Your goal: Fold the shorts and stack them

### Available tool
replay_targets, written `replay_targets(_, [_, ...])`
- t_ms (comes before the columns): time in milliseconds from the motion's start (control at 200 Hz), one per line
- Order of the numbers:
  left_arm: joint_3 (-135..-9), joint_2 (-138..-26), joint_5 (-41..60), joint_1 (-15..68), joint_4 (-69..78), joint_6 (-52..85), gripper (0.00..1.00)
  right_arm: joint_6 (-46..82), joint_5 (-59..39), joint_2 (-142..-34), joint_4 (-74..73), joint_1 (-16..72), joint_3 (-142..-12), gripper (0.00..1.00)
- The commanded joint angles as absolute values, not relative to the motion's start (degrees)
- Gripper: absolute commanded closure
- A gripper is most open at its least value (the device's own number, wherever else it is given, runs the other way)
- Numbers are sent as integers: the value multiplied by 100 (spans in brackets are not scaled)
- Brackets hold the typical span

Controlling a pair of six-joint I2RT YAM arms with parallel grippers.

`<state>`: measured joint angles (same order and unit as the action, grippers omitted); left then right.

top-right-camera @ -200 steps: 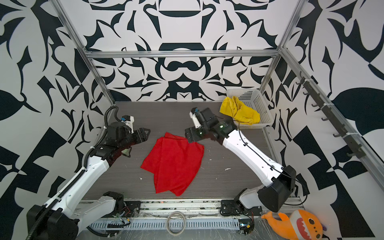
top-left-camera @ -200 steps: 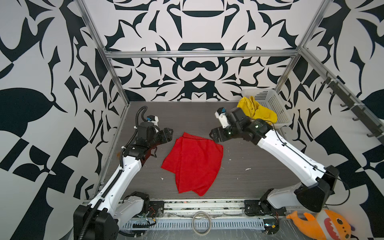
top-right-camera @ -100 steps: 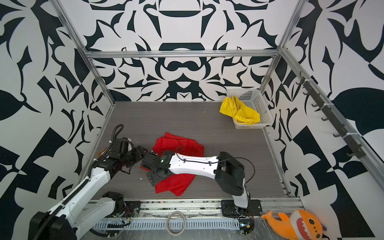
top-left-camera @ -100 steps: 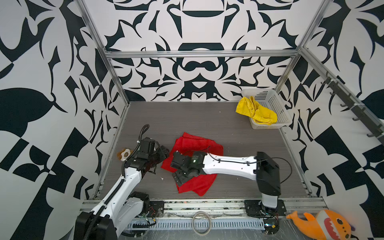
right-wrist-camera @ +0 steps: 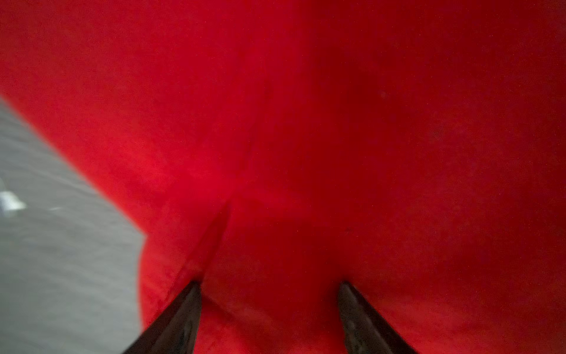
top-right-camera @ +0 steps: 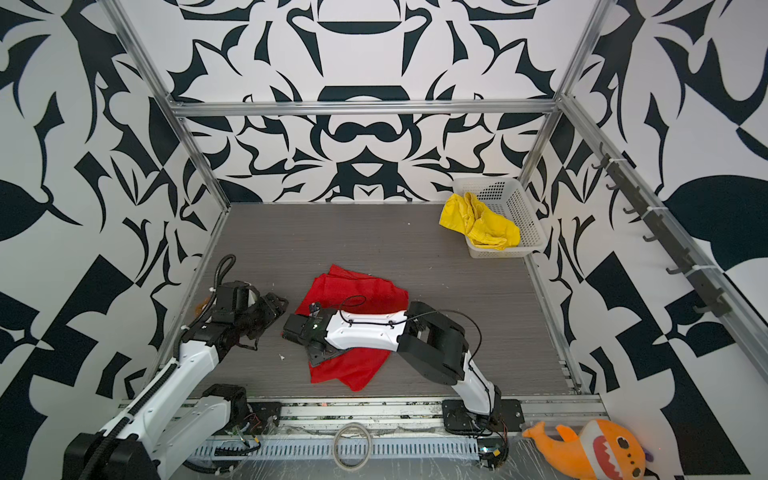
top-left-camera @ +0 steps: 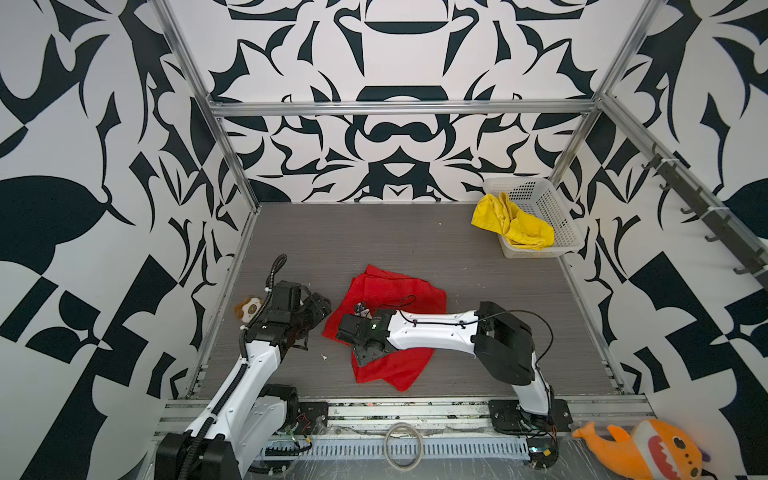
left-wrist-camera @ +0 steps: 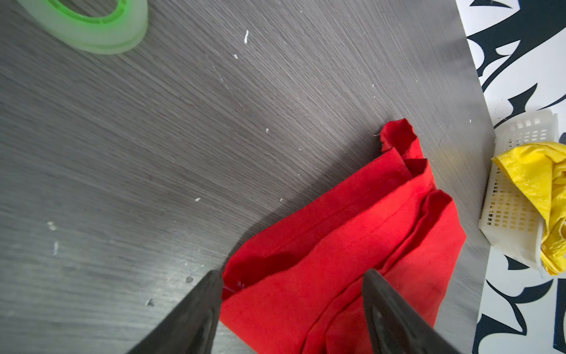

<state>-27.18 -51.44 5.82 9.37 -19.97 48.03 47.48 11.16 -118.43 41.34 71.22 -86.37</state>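
The red shorts (top-left-camera: 395, 286) (top-right-camera: 357, 286) lie folded mid-table, with layered edges in the left wrist view (left-wrist-camera: 337, 245). My left gripper (top-left-camera: 322, 316) (top-right-camera: 278, 307) (left-wrist-camera: 291, 274) is open at their left corner, its fingers held above the cloth's edge. My right arm lies across the shorts. My right gripper (top-left-camera: 359, 359) (top-right-camera: 316, 357) (right-wrist-camera: 270, 283) points down onto their near-left part, its jaws apart and its fingertips pressed into red fabric (right-wrist-camera: 306, 122). The yellow shorts (top-left-camera: 515, 224) (top-right-camera: 478, 224) (left-wrist-camera: 533, 184) hang crumpled over the basket's edge.
A white perforated basket (top-left-camera: 557, 212) (top-right-camera: 519, 208) (left-wrist-camera: 508, 214) stands at the back right corner. A small brown-and-white toy (top-left-camera: 249, 309) lies by the left wall. A green tape ring (left-wrist-camera: 92, 30) sits on the table. An orange plush shark (top-left-camera: 648, 449) lies beyond the front rail.
Both grippers left the shorts' far edge. My right arm swung down across the shorts to their near-left part. My left gripper dropped to the left corner. The far edge now lies bunched.
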Motion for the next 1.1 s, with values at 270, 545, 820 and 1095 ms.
replay_targets(270, [-2768, -5080, 633, 923, -1965, 4888, 24, 4875, 1600, -11032, 3769, 7017, -8076, 62])
replay_targets(545, [-2808, -5052, 645, 919, -1938, 4847, 24, 4556, 1855, -10219, 3525, 6864, -7835, 100])
replay_targets(820, [-3443, -4834, 635, 922, -1998, 4331, 24, 3125, 2016, -8624, 3382, 6210, -8657, 100])
replay_targets(1095, [-4788, -5067, 429, 922, -2558, 3603, 24, 975, 521, -8546, 3548, 5669, -11376, 100])
